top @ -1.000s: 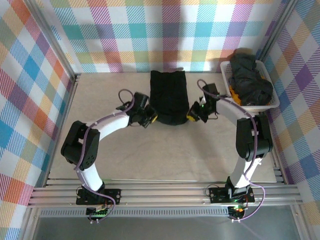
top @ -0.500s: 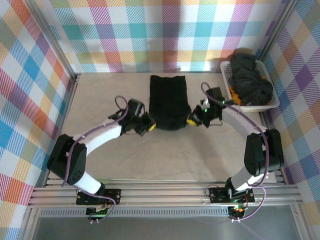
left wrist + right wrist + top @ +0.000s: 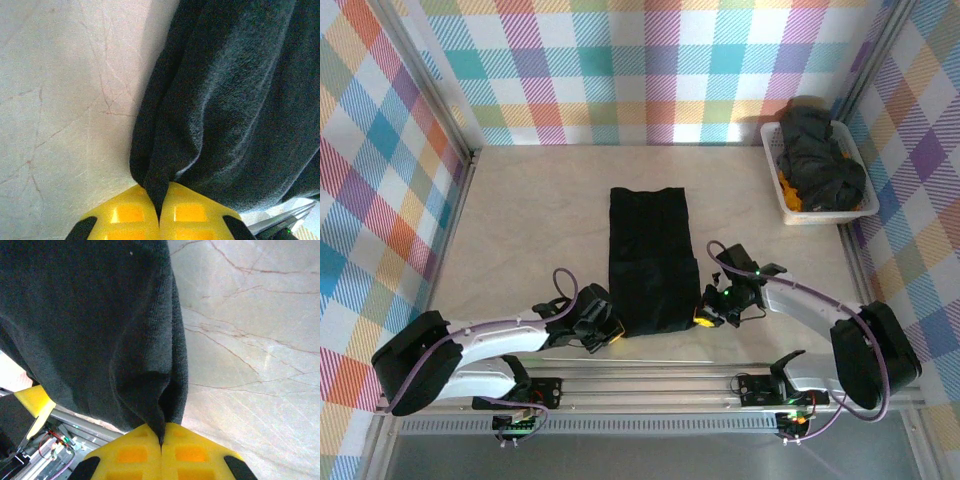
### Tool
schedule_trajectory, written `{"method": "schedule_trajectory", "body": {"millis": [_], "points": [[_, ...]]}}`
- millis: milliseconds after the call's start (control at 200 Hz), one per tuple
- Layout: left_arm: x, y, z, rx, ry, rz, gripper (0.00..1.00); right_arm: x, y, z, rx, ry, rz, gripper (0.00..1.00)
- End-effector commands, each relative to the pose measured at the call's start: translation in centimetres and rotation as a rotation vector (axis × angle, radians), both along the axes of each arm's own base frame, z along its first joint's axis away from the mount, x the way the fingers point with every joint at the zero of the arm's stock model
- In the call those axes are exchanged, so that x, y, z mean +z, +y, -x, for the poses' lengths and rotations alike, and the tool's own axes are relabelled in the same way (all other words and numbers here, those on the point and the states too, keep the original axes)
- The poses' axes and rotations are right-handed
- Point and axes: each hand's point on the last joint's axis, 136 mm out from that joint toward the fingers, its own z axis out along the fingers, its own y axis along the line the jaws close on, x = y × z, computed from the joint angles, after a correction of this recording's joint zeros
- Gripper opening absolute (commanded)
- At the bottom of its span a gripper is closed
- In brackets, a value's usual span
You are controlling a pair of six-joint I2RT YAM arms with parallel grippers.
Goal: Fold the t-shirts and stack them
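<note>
Pinching both near corners of the t-shirt (image 3: 650, 255), left end effector (image 3: 605, 335) and right end effector (image 3: 704, 318) sit equally close, its long axis running from them toward the far side of the table (image 3: 520, 230).

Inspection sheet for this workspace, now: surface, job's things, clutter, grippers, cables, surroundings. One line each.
Surface: pale marbled table, faint veins, no spills seen.
Job's things: black t-shirt lies mid-table as a long folded strip; more dark t-shirts are heaped in the basket.
Clutter: white basket at the far right corner; small orange item inside it.
Grippers: left gripper shut on the strip's near left corner; right gripper shut on its near right corner.
Cables: purple cables run along both arms.
Surroundings: checked walls; aluminium rails at the near edge.
</note>
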Motion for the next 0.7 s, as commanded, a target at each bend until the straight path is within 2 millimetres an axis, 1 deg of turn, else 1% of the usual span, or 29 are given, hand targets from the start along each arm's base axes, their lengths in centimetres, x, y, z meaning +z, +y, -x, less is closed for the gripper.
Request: {"method": "schedule_trajectory", "body": {"millis": [0, 120, 245, 350, 450, 475, 495, 550, 695], "points": [[0.4, 0.5, -0.5, 0.059, -0.029, -0.008, 0.0, 0.1, -0.4, -0.1, -0.028, -0.023, 0.025, 0.0], [1.5, 0.5, -0.8, 0.06, -0.054, -0.009, 0.0, 0.4, -0.5, -0.1, -0.019, -0.035, 0.031, 0.0], [2.3, 0.8, -0.9, 0.066, -0.071, -0.003, 0.0, 0.5, -0.5, -0.2, -0.015, -0.04, 0.035, 0.0], [3.7, 1.1, -1.1, 0.08, -0.109, 0.017, 0.0, 1.1, -0.6, -0.4, -0.014, -0.056, 0.038, 0.0], [6.6, 1.1, -1.8, 0.086, -0.181, 0.05, 0.0, 2.8, -0.6, -1.1, -0.019, -0.104, 0.042, 0.0], [7.6, 1.0, -2.2, 0.089, -0.207, 0.061, 0.0, 3.4, -0.6, -1.3, -0.022, -0.115, 0.04, 0.0], [7.7, 1.4, -2.0, 0.084, -0.207, 0.044, 0.0, 3.8, -0.6, -1.5, -0.023, -0.125, 0.041, 0.0], [9.5, 1.3, -2.5, 0.088, -0.245, 0.055, 0.0, 5.2, -0.5, -2.3, -0.02, -0.156, 0.047, 0.0], [13.4, 0.5, -4.2, 0.102, -0.311, 0.094, 0.0, 9.7, -0.1, -5.2, -0.027, -0.249, 0.052, 0.0]]}}
